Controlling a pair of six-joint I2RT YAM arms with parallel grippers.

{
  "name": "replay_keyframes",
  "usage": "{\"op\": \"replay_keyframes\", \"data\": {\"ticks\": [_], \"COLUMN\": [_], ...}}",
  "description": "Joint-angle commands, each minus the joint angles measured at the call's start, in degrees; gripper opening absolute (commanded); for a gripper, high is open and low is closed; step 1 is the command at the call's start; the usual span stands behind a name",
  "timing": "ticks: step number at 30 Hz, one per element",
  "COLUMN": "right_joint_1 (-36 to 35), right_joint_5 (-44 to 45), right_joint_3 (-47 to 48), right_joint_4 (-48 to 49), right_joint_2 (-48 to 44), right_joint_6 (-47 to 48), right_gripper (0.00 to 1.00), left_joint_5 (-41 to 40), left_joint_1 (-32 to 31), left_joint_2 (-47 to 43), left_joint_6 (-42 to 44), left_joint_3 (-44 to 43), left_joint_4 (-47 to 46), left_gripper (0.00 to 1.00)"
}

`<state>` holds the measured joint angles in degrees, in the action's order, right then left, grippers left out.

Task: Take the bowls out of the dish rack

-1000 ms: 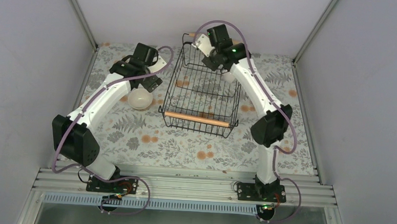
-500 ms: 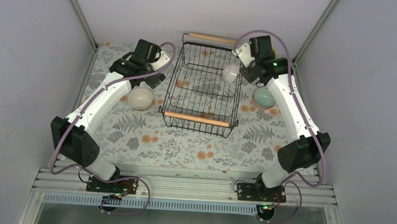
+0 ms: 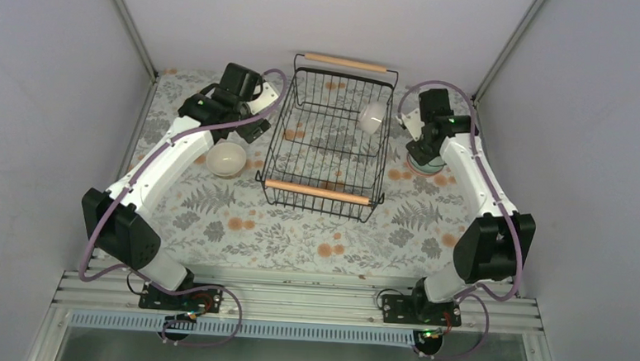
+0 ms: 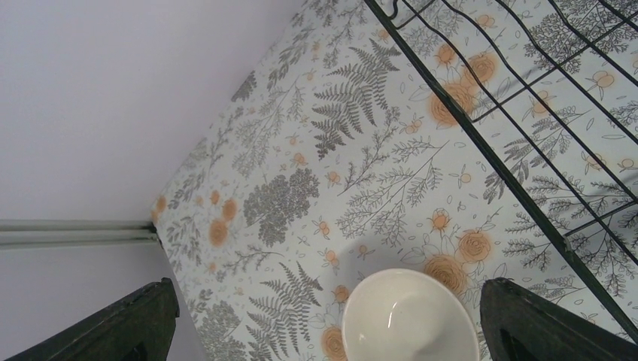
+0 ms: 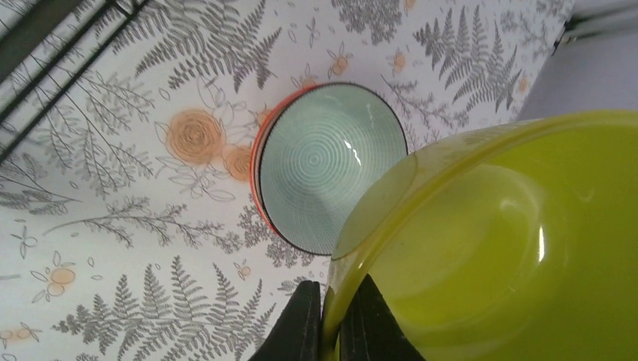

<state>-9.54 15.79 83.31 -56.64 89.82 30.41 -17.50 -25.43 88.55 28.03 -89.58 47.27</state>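
Observation:
The dish rack (image 3: 324,189), a black wire basket with two wooden handles, stands mid-table. One white bowl (image 3: 373,117) lies tipped on its side inside it, by the right wall. My right gripper (image 5: 331,308) is shut on the rim of a translucent yellow-green bowl (image 5: 496,248). It holds that bowl just above a teal bowl stacked in a red one (image 5: 323,173) that sits on the table right of the rack. My left gripper (image 4: 335,331) is open above a cream bowl (image 4: 410,316), which rests on the table left of the rack (image 4: 527,113).
The flowered tablecloth (image 3: 298,229) covers the table. Grey walls enclose it at the back and on both sides. My right gripper (image 3: 422,140) hangs close to the rack's right wall, and the left gripper (image 3: 245,119) hangs near its left wall.
The right arm has swung from the rack's back edge to its right side, carrying the yellow-green bowl over the teal bowl. The left gripper has barely moved.

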Motion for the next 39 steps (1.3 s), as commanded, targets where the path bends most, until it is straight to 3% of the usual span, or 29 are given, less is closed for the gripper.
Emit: {"op": "replay_keyframes", "data": {"ticks": [1, 11, 20, 39], "right_joint_1": [2.7, 8.3, 9.1, 9.0], "right_joint_5": [1.1, -6.2, -12.8, -13.3], "right_joint_3": [-1.7, -1.5, -1.6, -0.9], "right_joint_4": [0.9, 4.6, 6.2, 7.7], "right_joint_2": [-1.7, 3.5, 7.5, 13.1], "right_joint_6": [1.0, 2.5, 3.4, 3.3], "right_gripper": [0.04, 0.04, 0.04, 0.04], "left_joint_5": [0.2, -0.1, 0.0, 0.4], "left_joint_1": [-0.5, -0.8, -0.8, -1.0], "left_joint_2": [-0.7, -1.6, -1.7, -1.2], "left_joint_6": [0.2, 0.1, -0.2, -0.6], "left_joint_3": [0.5, 1.5, 3.1, 3.5], "left_joint_4": [-0.5, -0.2, -0.8, -1.6], "left_gripper": [1.00, 1.00, 1.00, 1.00]}}
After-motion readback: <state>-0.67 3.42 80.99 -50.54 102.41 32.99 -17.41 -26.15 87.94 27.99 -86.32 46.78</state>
